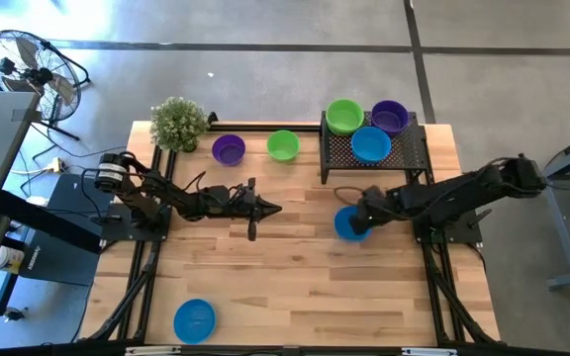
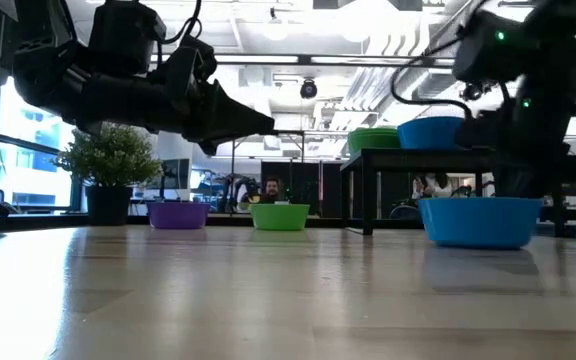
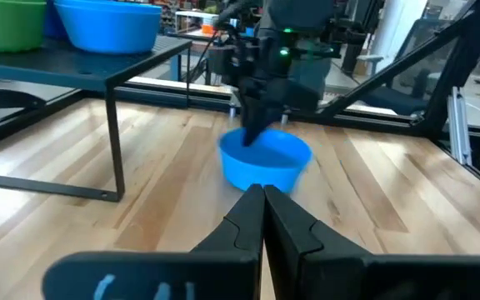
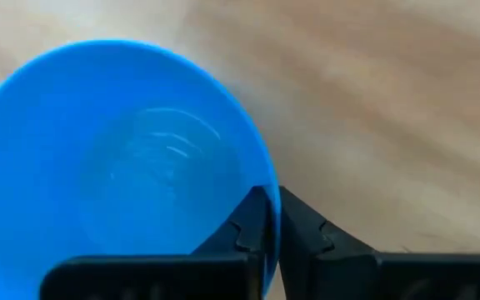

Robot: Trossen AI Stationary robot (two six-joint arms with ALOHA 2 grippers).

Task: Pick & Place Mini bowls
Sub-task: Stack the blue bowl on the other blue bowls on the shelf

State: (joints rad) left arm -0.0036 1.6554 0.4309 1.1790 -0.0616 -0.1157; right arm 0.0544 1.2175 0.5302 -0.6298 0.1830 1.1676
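A blue mini bowl (image 1: 347, 226) sits on the table right of centre, with my right gripper (image 4: 267, 218) shut on its rim; the gripper points steeply down. My left gripper (image 1: 270, 208) is shut on nothing and hovers level over the table's middle, pointing at that bowl (image 3: 265, 158). Green (image 1: 344, 116), purple (image 1: 390, 116) and blue (image 1: 370, 144) mini bowls stand on the black mesh rack (image 1: 404, 158). A purple bowl (image 1: 229, 149) and a green one (image 1: 283, 145) rest on the table's far side. Another blue bowl (image 1: 194, 319) lies near the front left. My right gripper pinches the blue bowl's rim (image 4: 265, 175) on the side toward the table's right edge, one finger (image 4: 244, 221) inside the bowl and one (image 4: 307, 225) outside. The fingers come from above, slanting down. The bowl sits upright with its base (image 2: 478, 240) on the table.
A small potted plant (image 1: 178, 124) stands at the far left corner. The rack occupies the far right. Bare wood lies between the two arms and across the near half. People and desks show in the room beyond the table's far edge.
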